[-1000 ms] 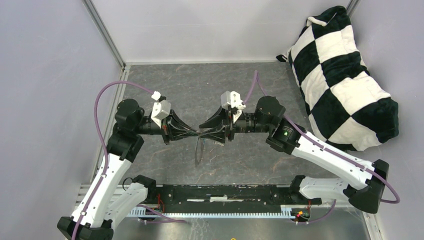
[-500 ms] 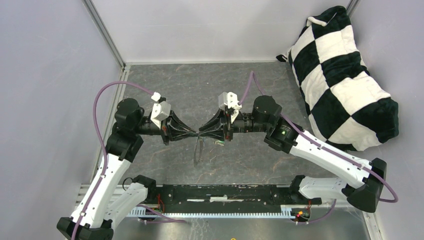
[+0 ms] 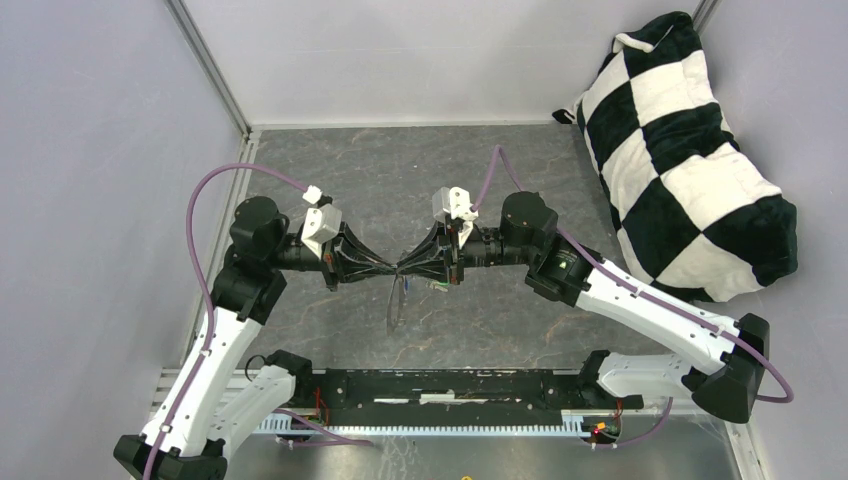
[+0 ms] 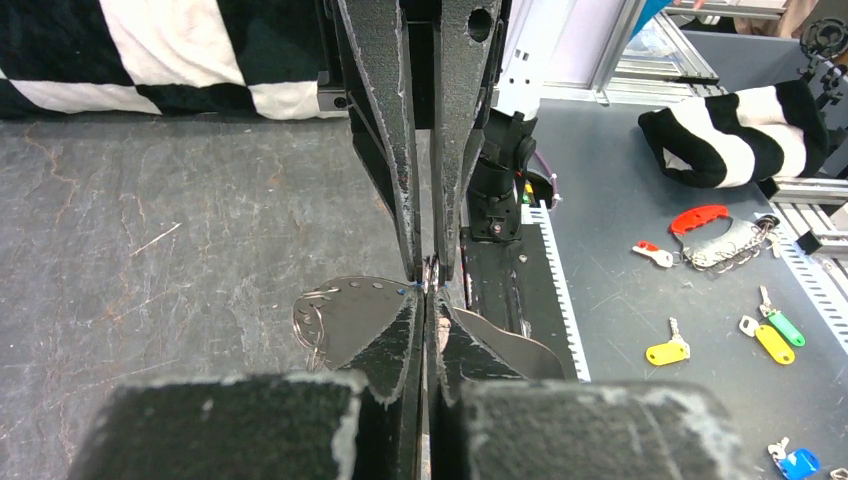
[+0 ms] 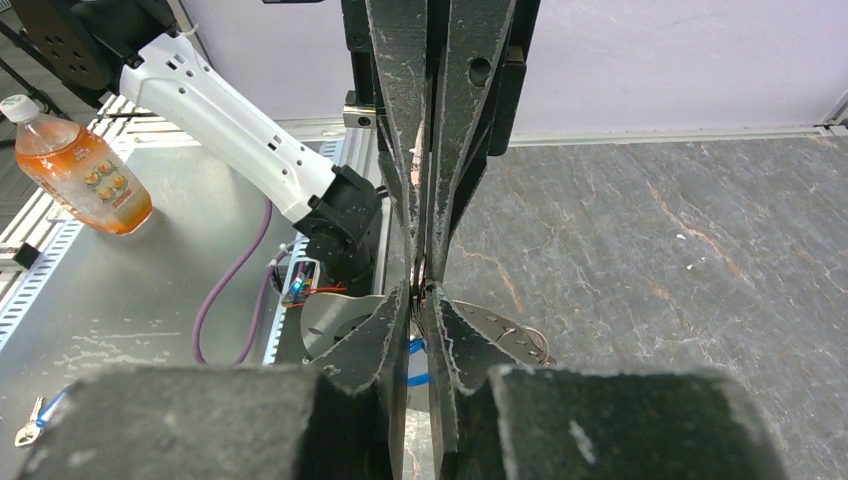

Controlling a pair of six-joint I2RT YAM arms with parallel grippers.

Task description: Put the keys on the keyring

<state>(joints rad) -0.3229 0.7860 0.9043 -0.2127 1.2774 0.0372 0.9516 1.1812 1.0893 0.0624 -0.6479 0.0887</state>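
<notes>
Over grey mat (image 3: 330,170), keyring (image 3: 394,310) hangs where left fingers (image 3: 372,263) meet right fingers (image 3: 426,262).

Right gripper (image 3: 410,268) narrows its jaws and slides left, so its tips now meet left gripper (image 3: 392,270). Right arm shifts left with it. The keyring (image 3: 392,308) hanging below seems to drift slightly left; it's thin and hard to see.

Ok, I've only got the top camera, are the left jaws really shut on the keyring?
Observer: Yes. Left wrist view shows the left gripper, jaws pressed together with no gap, right at the keyring's edge.
Operator: And the right one?
Observer: The right gripper shows a thin slit between its jaws, tip to tip with the left.
Operator: Any spare keys?
Observer: A yellow-tagged key lies on the grey bench outside the work area.
</notes>
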